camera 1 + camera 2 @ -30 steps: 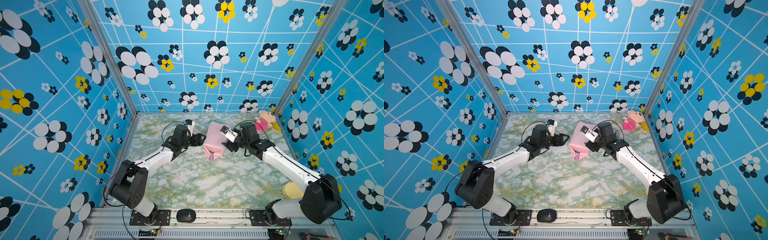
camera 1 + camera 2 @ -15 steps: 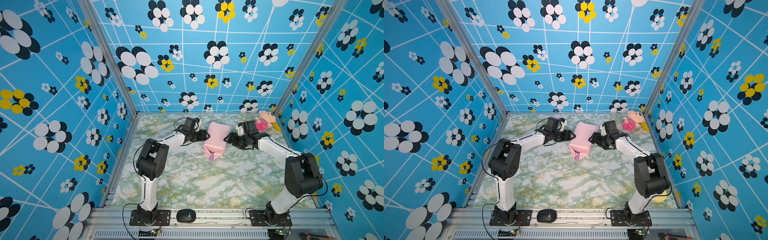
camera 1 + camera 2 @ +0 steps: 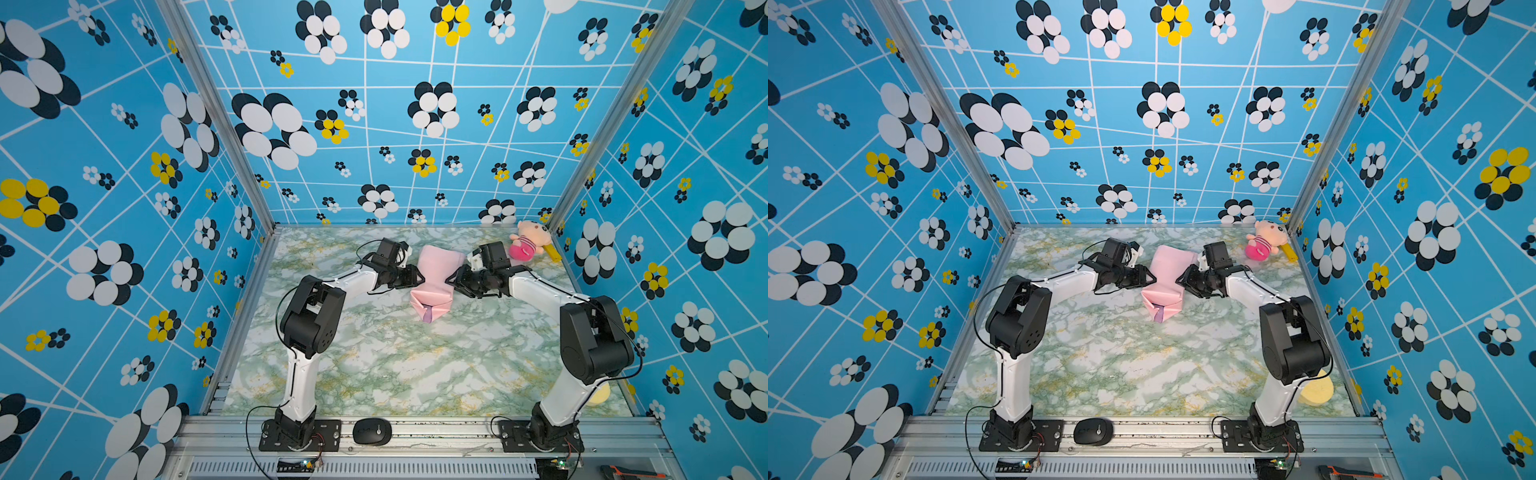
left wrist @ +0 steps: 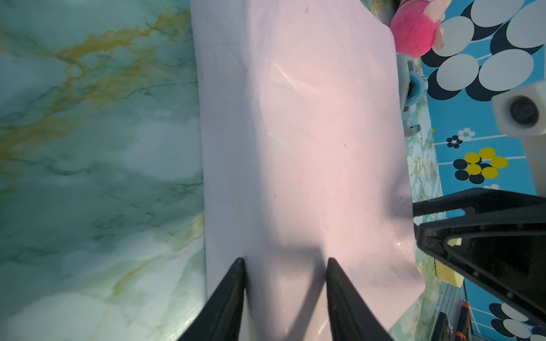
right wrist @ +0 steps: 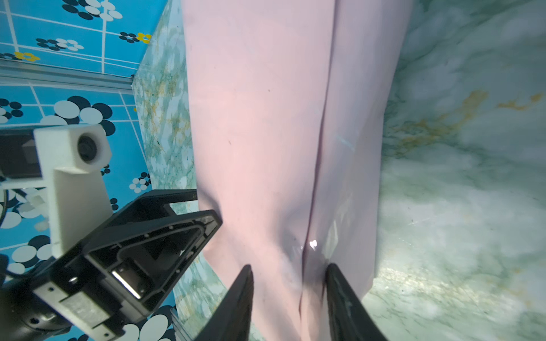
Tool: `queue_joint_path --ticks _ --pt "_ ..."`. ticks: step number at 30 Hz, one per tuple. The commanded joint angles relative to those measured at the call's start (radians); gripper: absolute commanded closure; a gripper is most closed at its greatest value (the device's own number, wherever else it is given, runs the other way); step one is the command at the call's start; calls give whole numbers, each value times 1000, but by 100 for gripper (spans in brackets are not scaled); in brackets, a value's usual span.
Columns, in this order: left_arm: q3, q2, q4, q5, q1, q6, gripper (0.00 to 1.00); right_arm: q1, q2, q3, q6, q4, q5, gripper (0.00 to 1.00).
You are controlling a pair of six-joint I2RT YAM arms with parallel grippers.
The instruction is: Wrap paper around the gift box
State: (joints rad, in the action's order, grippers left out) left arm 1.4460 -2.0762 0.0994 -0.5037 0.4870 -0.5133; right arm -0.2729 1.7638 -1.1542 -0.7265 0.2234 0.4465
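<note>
The paper lies pale pink side out as a long folded bundle at mid-table, with a lilac flap at its near end. The gift box is hidden inside it. My left gripper presses into the bundle's left flank, and a ridge of paper sits between its two fingers. From the opposite side, my right gripper pinches the right flank, where the paper is creased and wrinkled between the fingers. The bundle narrows where the two grippers meet it.
A pink plush toy and a yellow stick lie in the far right corner. A grey-white object with a blue wheel sits to the right of the paper. A yellow round pad lies behind the right arm's base. A black mouse rests on the front rail.
Both arms came down and brought the grippers in against the bundle's two flanks. Both sets of jaws narrowed onto the paper. The bundle stayed where it was.
</note>
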Motion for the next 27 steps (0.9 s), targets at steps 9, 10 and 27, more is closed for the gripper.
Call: queue_joint_path --ticks 9,10,27 --pt "-101 86 -4 -11 49 7 56 -101 -149 207 -118 -84 -31 63" --pt "-118 102 -4 -6 53 8 55 -109 -171 229 -127 -82 -44 62" --pt "-487 545 -19 25 -88 -102 40 -131 -428 35 373 439 -351 33"
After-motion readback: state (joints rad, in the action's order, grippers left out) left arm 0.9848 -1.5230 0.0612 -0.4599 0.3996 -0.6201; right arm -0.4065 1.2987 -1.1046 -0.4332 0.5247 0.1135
